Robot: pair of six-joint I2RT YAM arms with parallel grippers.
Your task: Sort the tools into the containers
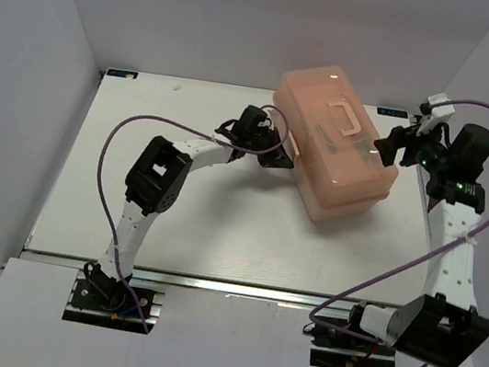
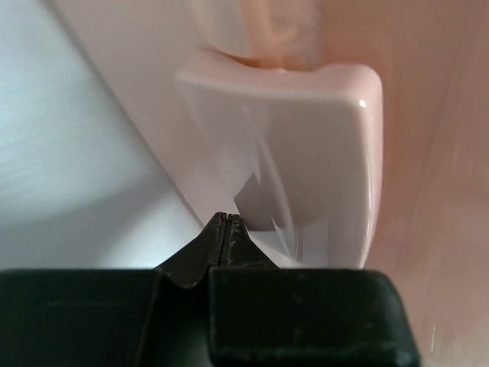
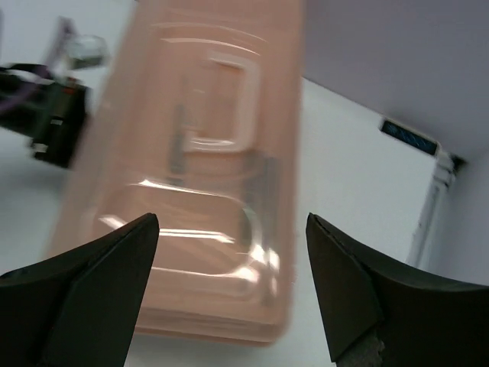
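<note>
The near half of the counter point(image 1: 219, 226) lay bare. Past the middle, the left end effector point(image 1: 278, 159) was clenched on nothing, its tip just under the front latch point(image 2: 306, 153) of the toolbox point(image 1: 333, 151). The toolbox sat closed and skewed toward the far right corner, lid handle point(image 1: 346, 120) on top. Thin dark shapes showing through the lid were probably the tools point(image 3: 179, 145), already inside. At the box's right end the right end effector point(image 1: 387, 150) was released, jaws wide and gripping nothing. With nothing bracing the box, a push on the latch could slide it toward the right edge, or the closed tip could slip off.
</note>
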